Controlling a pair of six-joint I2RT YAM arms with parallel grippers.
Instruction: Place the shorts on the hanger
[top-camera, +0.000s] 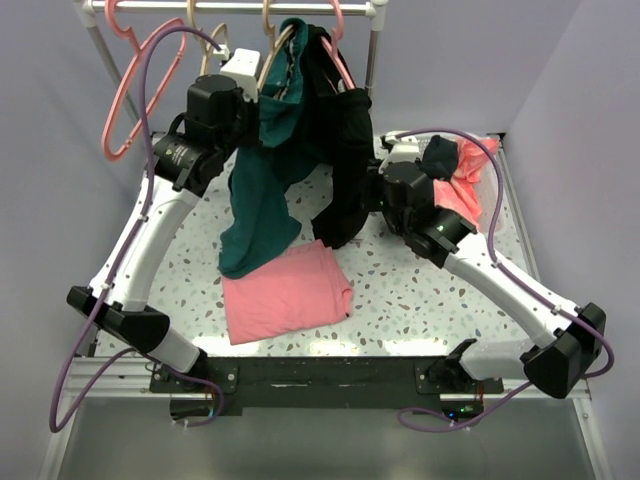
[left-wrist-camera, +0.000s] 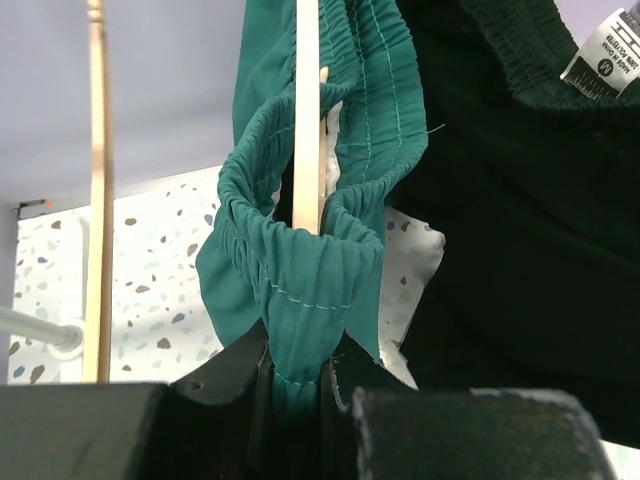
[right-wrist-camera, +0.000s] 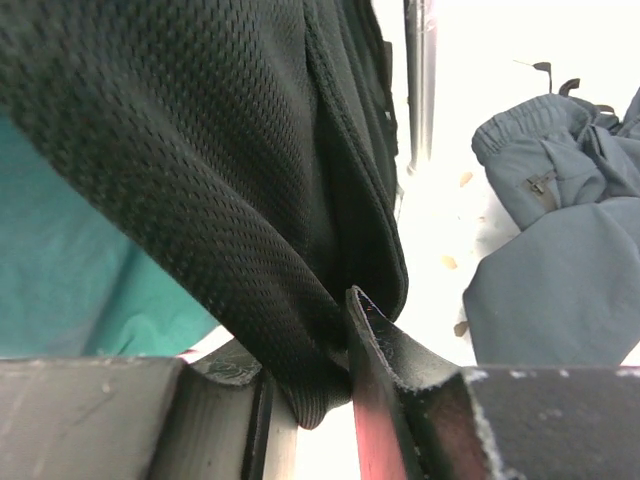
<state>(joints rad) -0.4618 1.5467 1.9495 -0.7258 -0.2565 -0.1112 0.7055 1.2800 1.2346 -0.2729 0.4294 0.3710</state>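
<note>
Left gripper pinching shorts waistband at hanger, right gripper clamping black garment, white tag print illegible

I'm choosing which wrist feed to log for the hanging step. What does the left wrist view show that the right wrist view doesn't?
Only the left wrist view: the left gripper pinching the waistband of the shorts, the hanger passing between its folds, a second tan hanger beside it, and a white label.
Only the right wrist view: the right gripper clamped on the black garment, plus a grey-blue garment.
Both: teal shorts fabric and the black garment.
</note>
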